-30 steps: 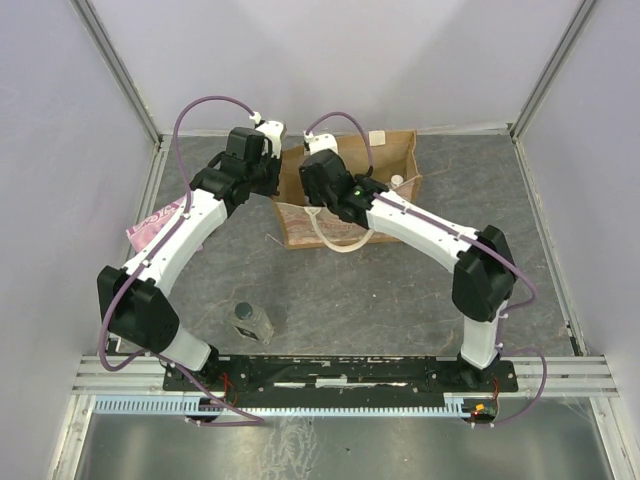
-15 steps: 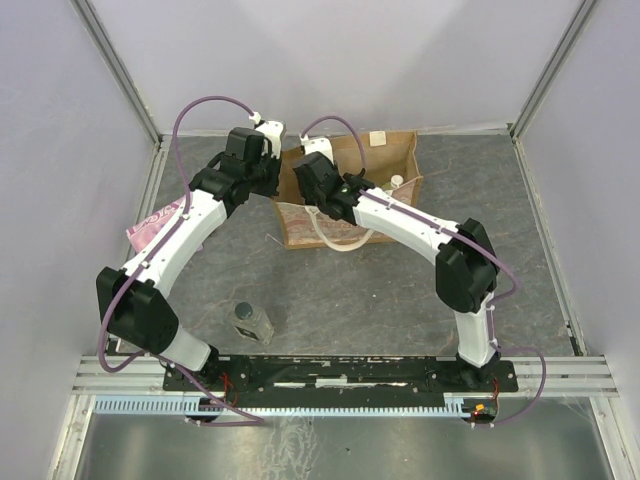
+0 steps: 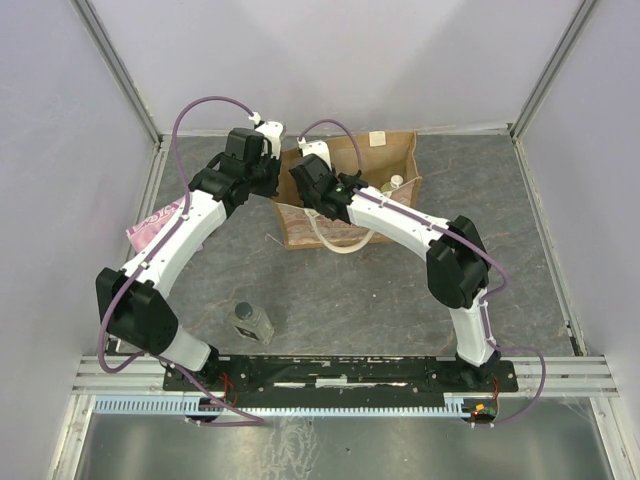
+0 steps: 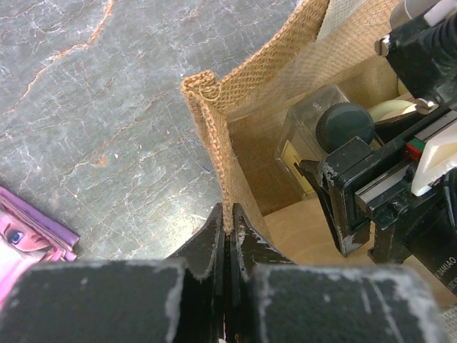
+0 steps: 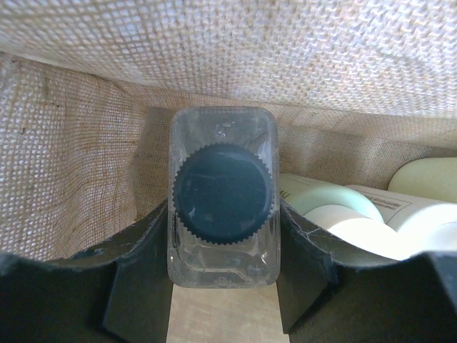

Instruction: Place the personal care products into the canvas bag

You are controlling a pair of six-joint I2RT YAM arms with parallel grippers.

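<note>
Counting what shows, the task is well advanced but not finished. One clear bottle [image 5: 222, 196], its black ribbed cap facing up, is inside the canvas bag [image 4: 218, 153], close to a corner of the woven wall. It sits between the jaws of the right gripper [image 5: 223, 250], which press on both of its flat sides. It is gripped, not released, and whether it rests on the bag floor cannot be told.

At 3 o'clock of it lie pale yellow bottles [image 5: 421, 182] with cream tops, already in the bag; their number cannot be confirmed. The left gripper [image 4: 227, 232] has its jaws clenched on the bag's side wall, judged to be steadying the mouth.

The bag stands at 12 o'clock on the tabletop [image 3: 400, 300]. Outstanding: a second clear bottle [image 3: 252, 322], black-capped, at 7 o'clock, well apart from the bag. A pink packet [image 3: 155, 222] lies at 9 o'clock and is not a task item.
</note>
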